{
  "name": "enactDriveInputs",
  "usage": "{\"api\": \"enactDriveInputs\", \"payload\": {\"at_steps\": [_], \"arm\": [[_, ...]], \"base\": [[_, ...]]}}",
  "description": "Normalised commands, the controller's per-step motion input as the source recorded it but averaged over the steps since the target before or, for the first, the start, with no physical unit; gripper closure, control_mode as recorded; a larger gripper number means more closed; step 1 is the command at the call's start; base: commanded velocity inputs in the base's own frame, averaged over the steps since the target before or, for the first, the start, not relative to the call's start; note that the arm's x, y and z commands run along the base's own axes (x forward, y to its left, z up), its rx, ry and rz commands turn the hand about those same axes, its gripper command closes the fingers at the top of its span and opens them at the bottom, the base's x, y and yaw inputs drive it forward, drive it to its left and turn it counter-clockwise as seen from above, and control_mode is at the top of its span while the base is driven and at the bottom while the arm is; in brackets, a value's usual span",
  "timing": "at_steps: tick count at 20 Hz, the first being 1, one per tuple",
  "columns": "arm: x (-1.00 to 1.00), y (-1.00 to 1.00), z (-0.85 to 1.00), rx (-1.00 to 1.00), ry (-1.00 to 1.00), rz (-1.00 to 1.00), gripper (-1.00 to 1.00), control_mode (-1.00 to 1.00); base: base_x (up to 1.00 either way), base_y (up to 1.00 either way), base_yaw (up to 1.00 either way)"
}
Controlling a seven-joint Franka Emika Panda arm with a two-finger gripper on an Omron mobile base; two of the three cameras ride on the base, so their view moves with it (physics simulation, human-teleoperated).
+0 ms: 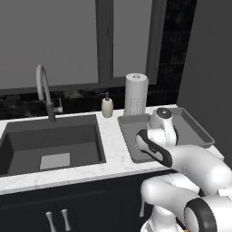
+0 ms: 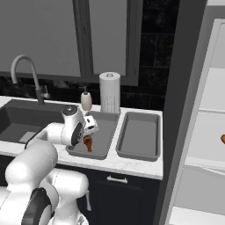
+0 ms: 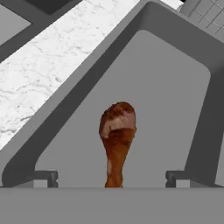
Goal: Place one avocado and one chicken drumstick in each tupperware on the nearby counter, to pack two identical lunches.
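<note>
White marbled counter [image 2: 132,165] beneath a window: two grey trays, sink at left. Drumstick [image 2: 88,143] lies in the left tray [image 2: 107,132], near its front edge. Gripper [image 3: 112,179] spread above it, pinching nothing.

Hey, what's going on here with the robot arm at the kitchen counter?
The robot is packing food into two grey trays on the counter beside the sink. Its gripper hangs over the tray nearer the sink with jaws spread wide, and a chicken drumstick lies on that tray's floor between the fingertips, not gripped. The other tray has nothing in it. No avocado is in either tray yet, so both lunches are unfinished.
</note>
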Motion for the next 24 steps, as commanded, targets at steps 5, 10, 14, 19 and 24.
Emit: {"api": "enactDriveInputs", "payload": {"at_steps": [5, 10, 14, 19, 24], "arm": [[-0.63, 0.04, 1.0, 0.14, 0.0, -0.22, -1.0, -1.0], [-0.78, -0.02, 0.94, 0.31, 0.05, -0.32, -1.0, -1.0], [-0.81, 0.06, 0.76, 0.09, 0.0, -0.07, -1.0, -1.0], [-0.7, 0.07, 0.93, 0.0, -0.05, 0.0, -1.0, -1.0], [-0.77, 0.04, 0.84, -0.01, -0.03, 0.0, -1.0, -1.0]], "base": [[0.0, 0.0, 0.0], [0.0, 0.0, 0.0], [0.0, 0.0, 0.0], [0.0, 0.0, 0.0], [0.0, 0.0, 0.0]]}}
